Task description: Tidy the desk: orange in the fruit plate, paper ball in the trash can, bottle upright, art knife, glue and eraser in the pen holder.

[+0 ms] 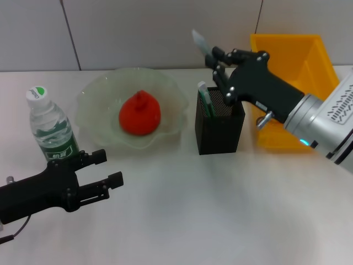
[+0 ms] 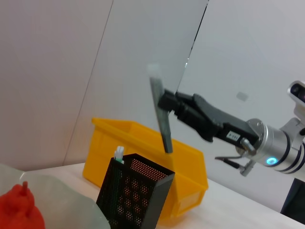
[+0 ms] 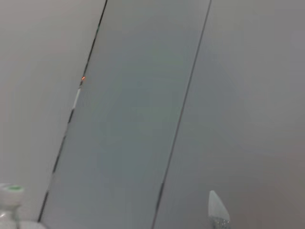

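Head view shows my right gripper [image 1: 216,65] clenched on the art knife [image 1: 199,41] above the pen holder [image 1: 219,122] toward the desk's [image 1: 220,210] far edge, so I should lower it plumb into the open mouth before letting go, while my left gripper [image 1: 105,168], jaws released, waits near the bottle [image 1: 51,128].

A lab-like test bench: bare white desk [image 1: 220,210] against plain grey wall panels [image 1: 138,33].

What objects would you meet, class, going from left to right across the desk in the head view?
bottle → fruit plate holding the orange → pen holder → trash can. The left end effector, open, hovers in front of the bottle; the right end effector holds the art knife above the pen holder.
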